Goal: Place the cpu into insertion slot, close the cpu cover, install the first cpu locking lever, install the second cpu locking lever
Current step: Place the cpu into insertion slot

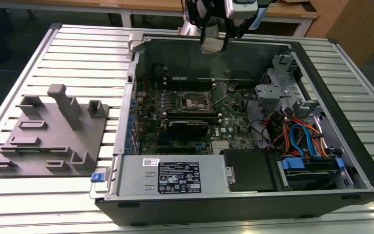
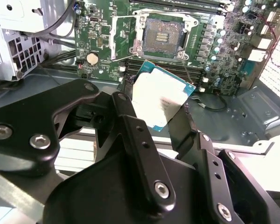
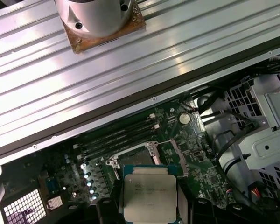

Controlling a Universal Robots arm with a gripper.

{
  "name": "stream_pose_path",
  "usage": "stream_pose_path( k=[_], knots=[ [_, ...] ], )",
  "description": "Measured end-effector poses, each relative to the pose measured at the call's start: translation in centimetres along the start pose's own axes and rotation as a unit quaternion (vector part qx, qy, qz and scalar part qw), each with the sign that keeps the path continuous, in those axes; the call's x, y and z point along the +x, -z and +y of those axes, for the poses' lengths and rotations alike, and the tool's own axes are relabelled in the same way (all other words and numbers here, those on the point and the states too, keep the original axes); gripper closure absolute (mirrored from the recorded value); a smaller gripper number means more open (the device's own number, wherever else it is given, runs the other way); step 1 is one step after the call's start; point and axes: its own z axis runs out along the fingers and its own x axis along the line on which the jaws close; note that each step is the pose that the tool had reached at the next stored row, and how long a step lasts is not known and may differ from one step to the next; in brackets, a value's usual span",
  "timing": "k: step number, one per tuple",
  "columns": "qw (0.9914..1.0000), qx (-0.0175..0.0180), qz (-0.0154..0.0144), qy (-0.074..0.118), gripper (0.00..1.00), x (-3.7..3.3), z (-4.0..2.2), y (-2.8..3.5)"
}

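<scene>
My gripper [image 1: 212,48] hangs above the far wall of the open computer case [image 1: 343,112], shut on the cpu [image 2: 161,100]. The cpu is a flat silver-topped square chip with a green edge. It is pinched by its sides between the black fingers [image 2: 130,121] and held in the air, tilted. Below it on the motherboard, the insertion slot [image 2: 161,37] lies uncovered with its contact field showing. The cpu cover [image 2: 123,37], a thin silvery frame, stands swung up at the slot's side. Thin wire locking levers [image 2: 189,70] stick out beside the slot. In the first wrist view the cpu [image 3: 148,196] hides part of the slot [image 3: 137,158].
The case lies on a slatted metal table [image 1: 76,48]. A grey moulded fixture [image 1: 50,131] sits at the exterior view's left. Inside the case are the power supply [image 1: 174,178], a black block [image 1: 187,127], memory slots [image 3: 116,140], and a drive cage with blue and orange cables [image 1: 301,139].
</scene>
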Motion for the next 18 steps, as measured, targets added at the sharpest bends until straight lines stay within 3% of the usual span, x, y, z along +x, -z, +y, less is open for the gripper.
stream_pose_path(
  k=[18],
  knots=[
    [0.99996, -0.0002, -0.0008, -0.009, 0.46, 0.0, 0.0, 0.0]
  ],
)
